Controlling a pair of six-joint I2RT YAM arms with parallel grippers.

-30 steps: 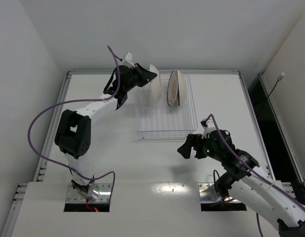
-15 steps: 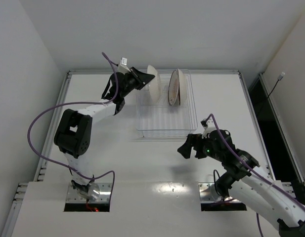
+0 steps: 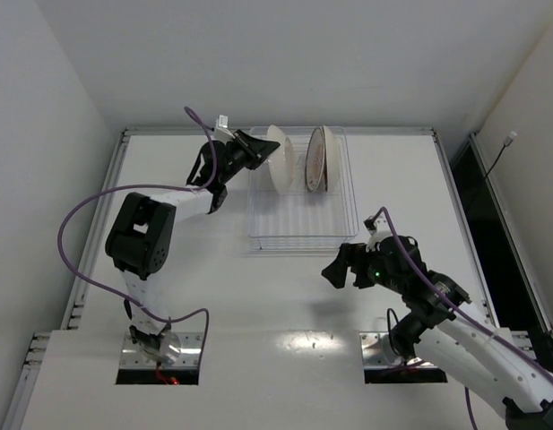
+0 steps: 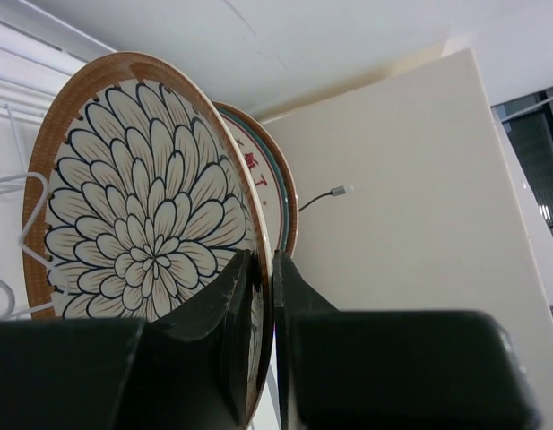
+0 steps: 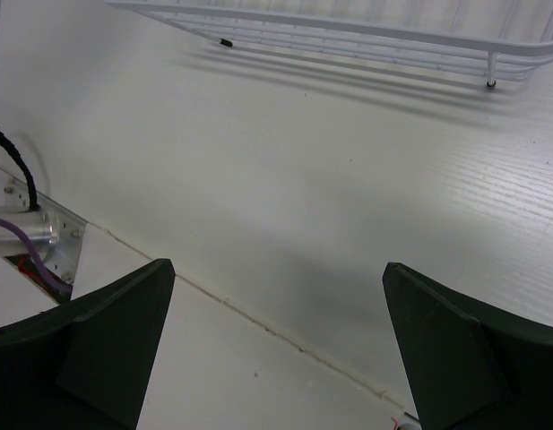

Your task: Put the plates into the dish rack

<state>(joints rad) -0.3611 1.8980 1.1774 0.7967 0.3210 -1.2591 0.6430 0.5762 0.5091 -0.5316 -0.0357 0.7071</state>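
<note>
- The round, brown-rimmed plate with a dark petal pattern on its white face (image 4: 142, 215) stands on edge at the far left of the dish rack, a rectangular see-through rack of thin white wire (image 3: 303, 224). Whether its lower rim sits in a slot is hidden.
- Just right of this petal plate, at the same far end, stands a second brown-rimmed plate with red marks (image 4: 269, 184). The overhead view suggests a third plate close against that one, though I cannot be sure.
- The left gripper (image 4: 263, 269) reaches in from the left, its dark fingers pinched tight on the petal plate's rim.
- The right gripper (image 5: 276, 269) hangs over the white table (image 3: 258, 296) by the rack's near right corner, fingers spread wide and holding nothing.
- The step in hand, as I judge it, is setting the last plate into the rack.
- The next move calls for easing it down until it rests between dividers and parting the fingers only slightly. The gripper should then draw back leftward without tipping the plate onto its neighbour.
</note>
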